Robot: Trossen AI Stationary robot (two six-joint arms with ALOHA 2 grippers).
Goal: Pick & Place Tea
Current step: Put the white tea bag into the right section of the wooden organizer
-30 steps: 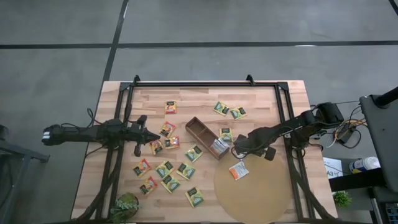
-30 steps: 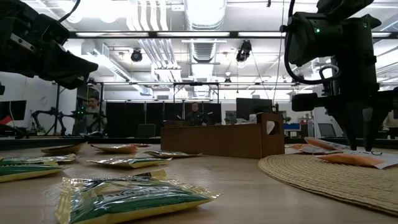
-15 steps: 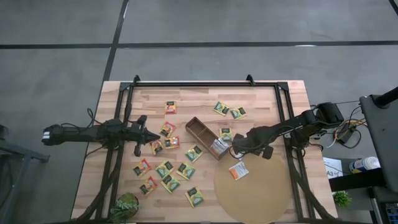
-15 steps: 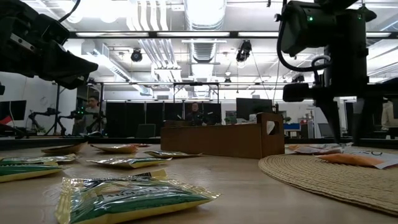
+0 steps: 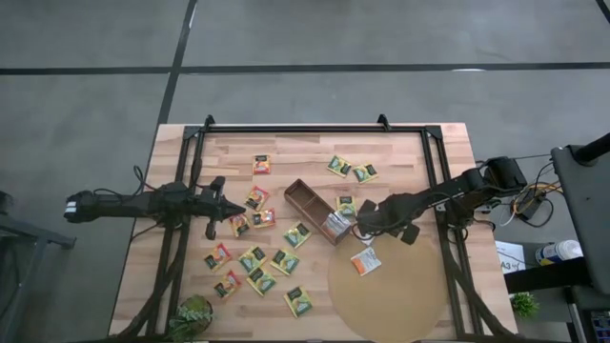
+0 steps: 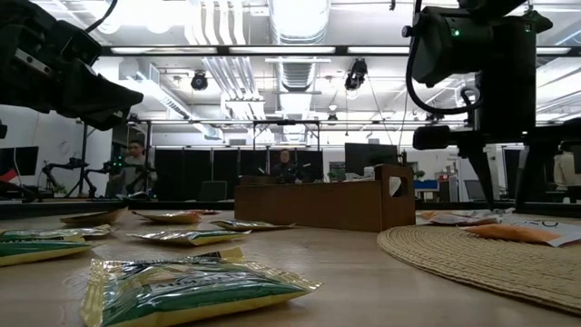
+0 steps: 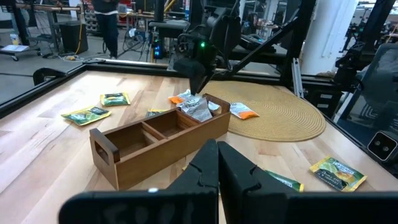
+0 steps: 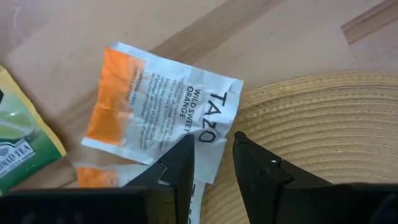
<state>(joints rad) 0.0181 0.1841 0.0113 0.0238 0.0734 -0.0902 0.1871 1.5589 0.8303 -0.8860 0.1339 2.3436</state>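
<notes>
hovering over the mat's (image 5: 405, 300) far edge beside the box (image 5: 315, 211), the right gripper (image 8: 211, 152) is pointing down at a white-and-orange sachet (image 8: 163, 109) lying half on wood, half against the mat; its fingers are slightly parted and gripping nothing. a second orange sachet under it is mostly hidden, and a green one (image 8: 15, 143) is being cut off at the frame edge. the left gripper (image 7: 217, 163) is waiting above the table's left side, fingers pressed together and empty. other sachets (image 5: 253, 259) are lying scattered on the table (image 5: 295, 152); a silvery one (image 7: 198, 109) is sitting in the box's end, its print hard to make out.
</notes>
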